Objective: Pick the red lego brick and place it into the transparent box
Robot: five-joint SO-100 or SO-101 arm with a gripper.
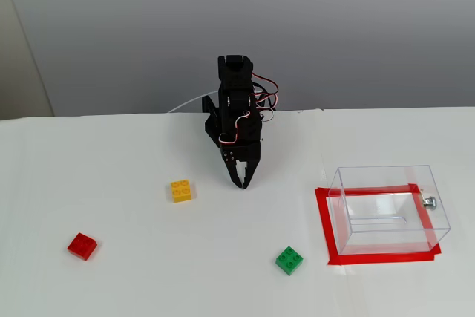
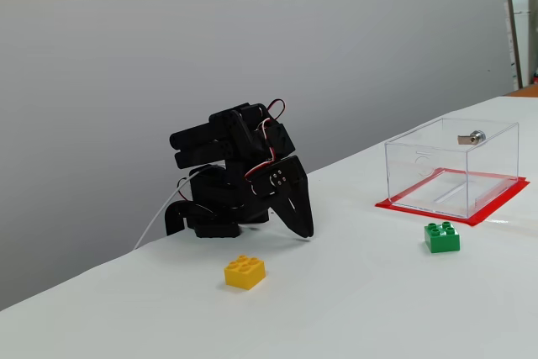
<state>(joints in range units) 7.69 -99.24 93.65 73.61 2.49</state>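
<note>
Red lego brick [image 1: 82, 246] at 8 o'clock in a fixed view; yellow brick [image 1: 180, 191] near centre; green brick [image 1: 289, 260] at 5 o'clock. Clear transparent box [image 1: 389, 208] with silver knob [image 1: 428, 200], ringed by red tape outline [image 1: 328, 231]. Black arm [image 1: 236, 120] with red and white wires [image 1: 265, 94]. White table [image 1: 119, 161], grey wall [image 1: 133, 27].
</note>
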